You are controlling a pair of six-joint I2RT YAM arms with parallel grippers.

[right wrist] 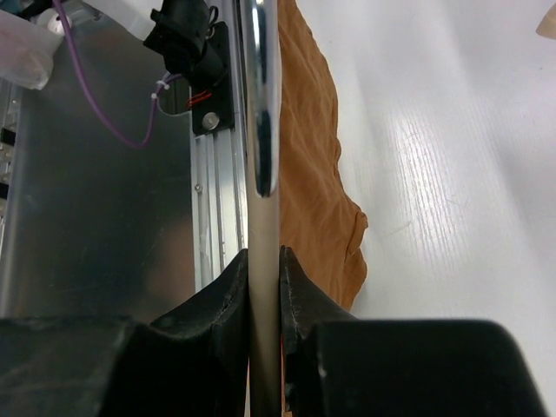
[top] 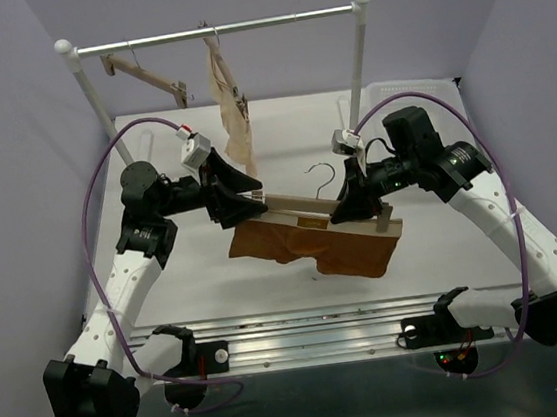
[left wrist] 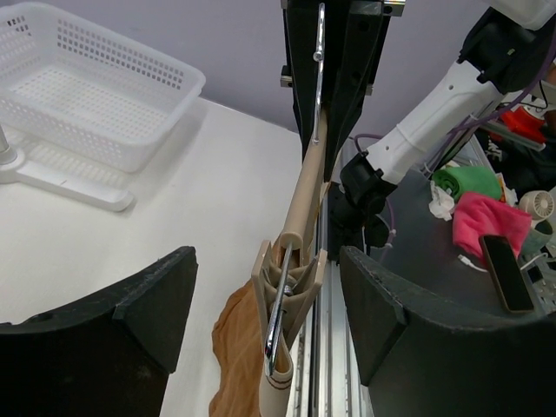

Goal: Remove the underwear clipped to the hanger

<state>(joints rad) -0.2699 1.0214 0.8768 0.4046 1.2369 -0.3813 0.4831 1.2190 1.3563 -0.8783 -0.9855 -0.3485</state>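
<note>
The wooden hanger (top: 298,205) is held above the table with the rust-brown underwear (top: 318,246) hanging from it. My right gripper (top: 354,205) is shut on the hanger's bar near its hook; in the right wrist view the fingers (right wrist: 230,287) pinch the bar (right wrist: 263,295), with the underwear (right wrist: 313,156) beyond. My left gripper (top: 247,200) is open at the hanger's left end. In the left wrist view it (left wrist: 268,261) straddles the end clip (left wrist: 282,295) without touching it. The clip still grips the underwear (left wrist: 239,365).
A clothes rack's rail (top: 218,29) crosses the back, carrying another wooden hanger (top: 148,74) and a cream underwear (top: 232,113). A white basket (left wrist: 87,87) sits at the table's far right. An aluminium rail (top: 314,340) runs along the near edge.
</note>
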